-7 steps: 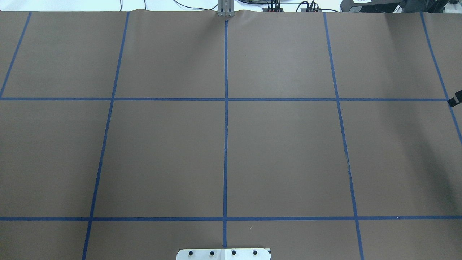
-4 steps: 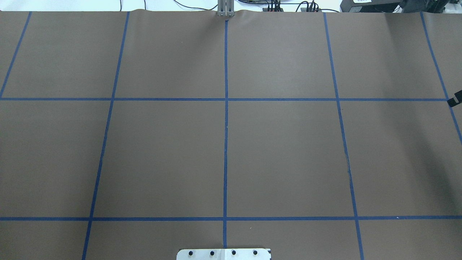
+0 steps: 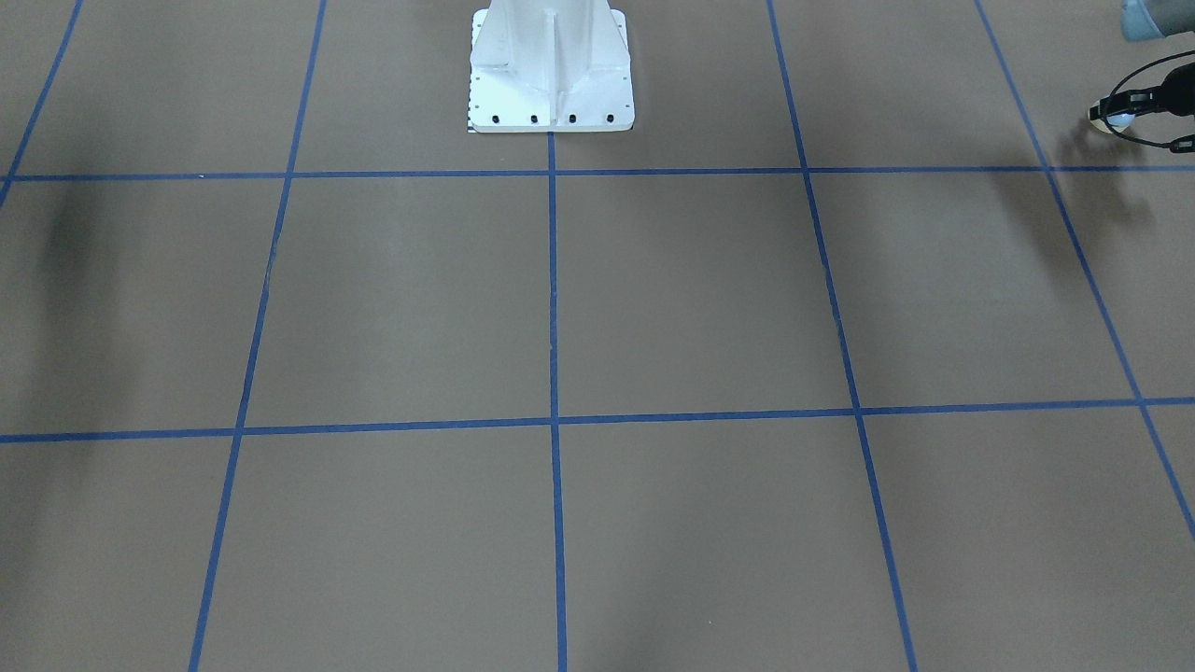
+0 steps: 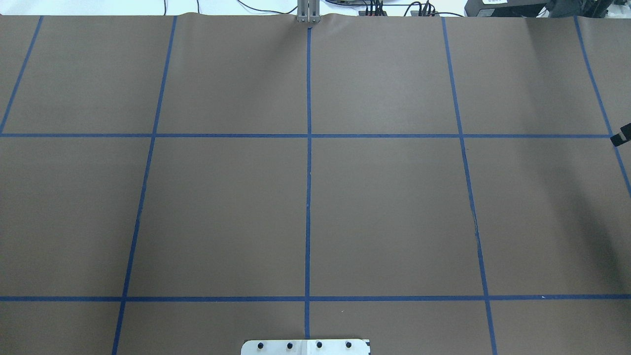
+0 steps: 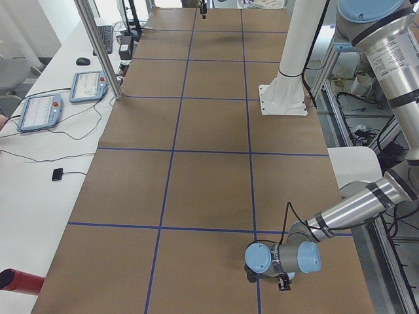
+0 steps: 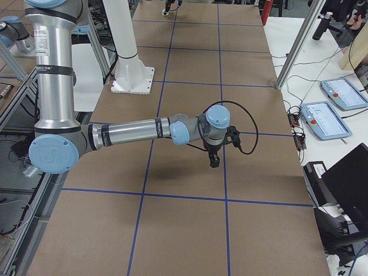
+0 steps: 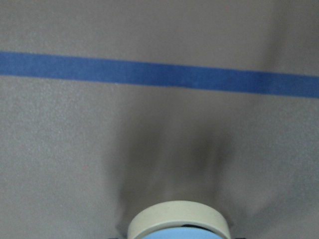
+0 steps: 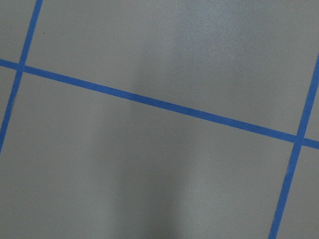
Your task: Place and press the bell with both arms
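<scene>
Left tool point(image 3: 1127, 110) is clasping the bell point(image 7: 178, 221) close to the worktop point(image 7: 75, 149).
Base is facing down, for standing it upright (right tool point(image 6: 213, 161): open).

right gripper point(image 4: 621, 134) fingers, not shifted at edge

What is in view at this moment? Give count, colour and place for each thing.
bell: one, light blue with a cream ring, in the left gripper
table: one, brown cover, fills both fixed views
tape grid: blue lines, across the table
pedestal: one, white, bolted mid-table at the robot's edge
teach pendants: two, grey with screens, on the white side bench
red object: one, bench end by the left camera
left arm: silver, blue caps, low over the table
right arm: silver, blue caps, stretched over the table
left gripper: black, closing on the bell
right gripper: black, pointing down, open
</scene>
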